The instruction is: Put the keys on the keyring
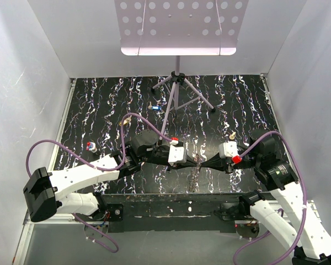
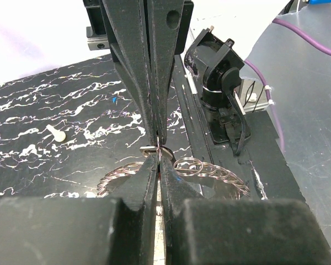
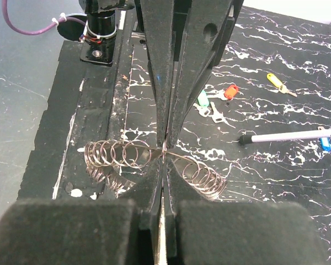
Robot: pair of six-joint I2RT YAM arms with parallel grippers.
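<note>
The keyring (image 3: pixel 117 157) is mid-desk (image 1: pixel 254 110), close to the near edge, pinched from both sides. From above it shows up as a thin strip running near-to-far. So its long axis crosses the line of the two arms, one end pointing at the near edge and the other at the far one. It's lifted well off the mat, not resting on it, even if the wrist views are crowded.

Left claw (image 1: pixel 192 159) is clamped tight on it, and right claw (image 1: pixel 205 162) grips the same spot from the other side, tips practically touching. Nobody's holding a key, so I'd call this the ring-handling step, with nothing threaded yet.

Next up, I reckon one claw has to let go and fetch a key while the other holds the ring steady. The keys (image 3: pixel 230 90) lie well apart from it, out toward the far edge by the tripod (image 1: pixel 176 88).
</note>
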